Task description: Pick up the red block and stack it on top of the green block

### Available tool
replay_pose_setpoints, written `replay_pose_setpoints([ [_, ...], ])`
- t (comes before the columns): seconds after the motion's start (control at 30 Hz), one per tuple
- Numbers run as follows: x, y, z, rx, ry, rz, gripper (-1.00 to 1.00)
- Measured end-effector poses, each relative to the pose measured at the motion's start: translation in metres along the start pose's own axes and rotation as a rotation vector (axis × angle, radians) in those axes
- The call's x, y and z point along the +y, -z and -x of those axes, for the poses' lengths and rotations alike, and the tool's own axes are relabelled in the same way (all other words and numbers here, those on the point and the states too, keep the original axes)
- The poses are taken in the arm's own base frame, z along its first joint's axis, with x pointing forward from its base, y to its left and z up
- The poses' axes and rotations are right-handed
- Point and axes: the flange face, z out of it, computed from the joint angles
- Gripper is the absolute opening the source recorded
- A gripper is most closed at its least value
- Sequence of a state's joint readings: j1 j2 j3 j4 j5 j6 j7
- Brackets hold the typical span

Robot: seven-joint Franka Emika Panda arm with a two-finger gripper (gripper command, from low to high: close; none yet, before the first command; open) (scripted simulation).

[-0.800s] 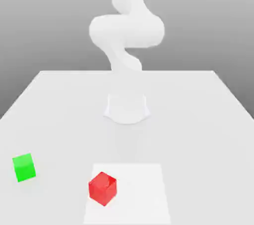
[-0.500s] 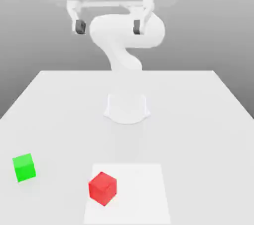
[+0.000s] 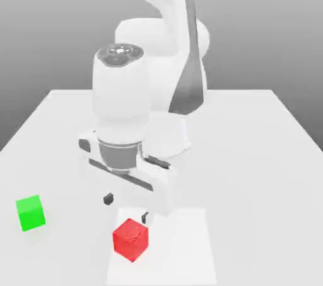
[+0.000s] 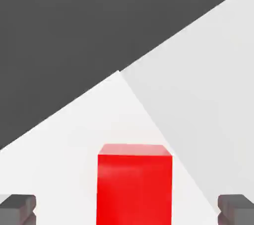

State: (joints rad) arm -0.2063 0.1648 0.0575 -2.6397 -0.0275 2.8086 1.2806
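Exterior view: pincer (image 3: 126,208) spread wide, hanging just above red block (image 3: 130,239) near worktop (image 3: 252,152) front. Go straight down, squeeze, then carry to green block (image 3: 30,212).

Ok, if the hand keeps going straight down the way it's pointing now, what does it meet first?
Most likely the red block. In the hand view it sits centred between the open fingertips, so the hand looks set to straddle it and then reach the table. Depth is hard to judge.
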Motion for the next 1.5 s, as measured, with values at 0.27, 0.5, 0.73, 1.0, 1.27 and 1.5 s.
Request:
replay_pose_setpoints([
  [0.27,0.002,-0.042,0.001,-0.001,-0.002,0.003,-1.0],
  [0.5,0.001,-0.004,0.0,-0.001,-0.003,0.002,-1.0],
  [0.73,0.04,0.033,-0.096,0.002,-0.119,0.006,-1.0],
  [1.0,0.133,0.051,-0.215,0.0,-0.269,0.004,-1.0],
  [1.27,0.132,-0.001,-0.215,0.0,-0.251,0.004,1.0],
  [1.5,0.132,0.026,-0.216,0.0,-0.251,0.004,1.0],
])
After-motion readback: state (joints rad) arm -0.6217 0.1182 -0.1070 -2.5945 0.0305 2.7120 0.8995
